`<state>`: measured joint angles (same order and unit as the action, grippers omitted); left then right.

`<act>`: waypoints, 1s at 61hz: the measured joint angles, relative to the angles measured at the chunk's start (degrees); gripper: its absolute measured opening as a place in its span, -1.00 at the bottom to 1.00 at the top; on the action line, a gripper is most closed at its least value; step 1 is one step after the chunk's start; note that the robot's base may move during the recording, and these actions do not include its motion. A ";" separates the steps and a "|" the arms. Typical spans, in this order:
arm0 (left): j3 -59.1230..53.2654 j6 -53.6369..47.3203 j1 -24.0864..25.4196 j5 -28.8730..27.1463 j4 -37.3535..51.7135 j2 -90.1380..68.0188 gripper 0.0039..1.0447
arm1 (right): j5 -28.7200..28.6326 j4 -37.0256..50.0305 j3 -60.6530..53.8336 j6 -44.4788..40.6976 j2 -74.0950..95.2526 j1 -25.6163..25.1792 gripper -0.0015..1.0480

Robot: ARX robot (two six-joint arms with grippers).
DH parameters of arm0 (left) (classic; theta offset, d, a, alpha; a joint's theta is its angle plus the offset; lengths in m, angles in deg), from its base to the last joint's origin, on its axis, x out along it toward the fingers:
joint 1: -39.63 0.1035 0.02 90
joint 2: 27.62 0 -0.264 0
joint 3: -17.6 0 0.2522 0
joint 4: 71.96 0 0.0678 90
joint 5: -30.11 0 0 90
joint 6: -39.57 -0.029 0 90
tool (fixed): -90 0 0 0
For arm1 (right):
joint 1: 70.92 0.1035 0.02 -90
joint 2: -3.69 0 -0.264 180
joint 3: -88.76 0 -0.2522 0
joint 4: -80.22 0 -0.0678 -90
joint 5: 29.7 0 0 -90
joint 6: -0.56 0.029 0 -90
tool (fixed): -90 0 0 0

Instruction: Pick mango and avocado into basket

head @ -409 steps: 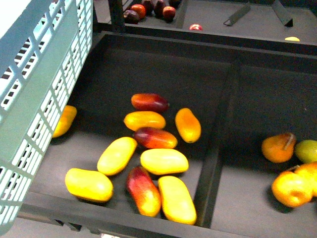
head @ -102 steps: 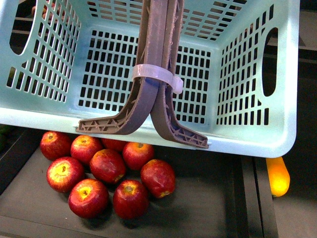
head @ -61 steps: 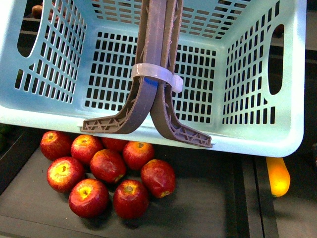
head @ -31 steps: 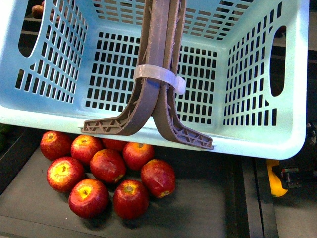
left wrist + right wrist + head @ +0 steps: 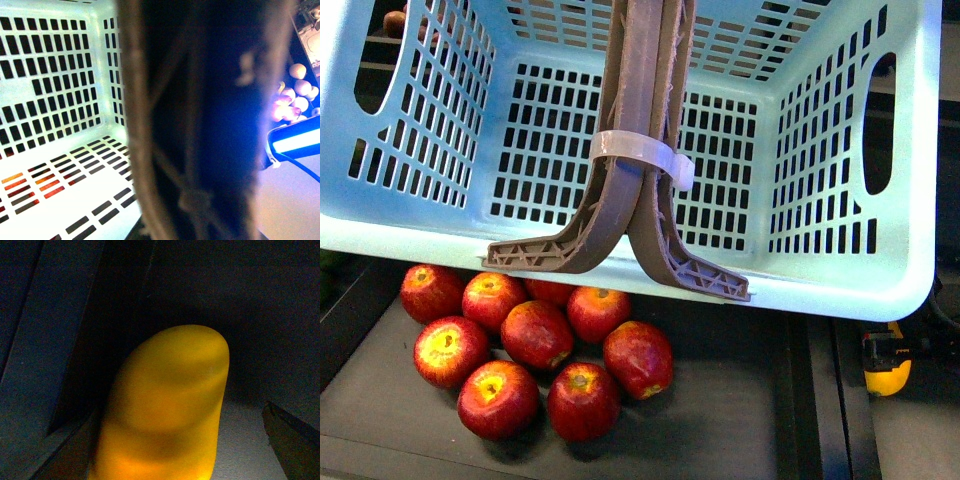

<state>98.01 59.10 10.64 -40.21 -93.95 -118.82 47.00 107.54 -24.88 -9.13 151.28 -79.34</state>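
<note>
The pale teal basket [image 5: 620, 130] hangs tilted toward me and fills the upper front view. Its two brown-grey handles [image 5: 640, 110], zip-tied together, run up out of frame. My left gripper is shut on the handle [image 5: 195, 120], which blurs across the left wrist view and hides the fingers. A yellow mango [image 5: 887, 375] lies in the dark bin at the lower right, below the basket's corner. My right gripper [image 5: 890, 345] stands open over it. In the right wrist view the mango [image 5: 165, 405] fills the space between the dark fingers [image 5: 292, 440]. The avocado is out of view.
Several red apples [image 5: 535, 360] lie clustered in the dark bin under the basket. A raised divider [image 5: 820, 400] separates that bin from the mango's. Pale round fruits [image 5: 295, 95] show beyond the basket wall in the left wrist view.
The view left the mango bin for the basket hanging over the apples. In the last second my right gripper shifted only slightly over the mango. The basket barely moved.
</note>
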 joint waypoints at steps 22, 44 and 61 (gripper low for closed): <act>0.00 0.02 0.00 0.00 0.00 0.00 -0.91 | 0.37 0.44 3.39 3.23 3.32 -0.02 0.85; 0.00 0.04 0.00 0.04 0.00 0.00 -0.91 | 1.07 0.44 3.32 4.85 4.04 -0.02 0.69; 0.00 0.02 0.00 0.02 0.00 0.00 -0.91 | 0.92 0.37 3.10 5.38 4.02 0.37 0.26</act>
<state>98.01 59.12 10.64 -40.19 -93.95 -118.82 47.92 107.91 -21.77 -3.76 155.30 -78.97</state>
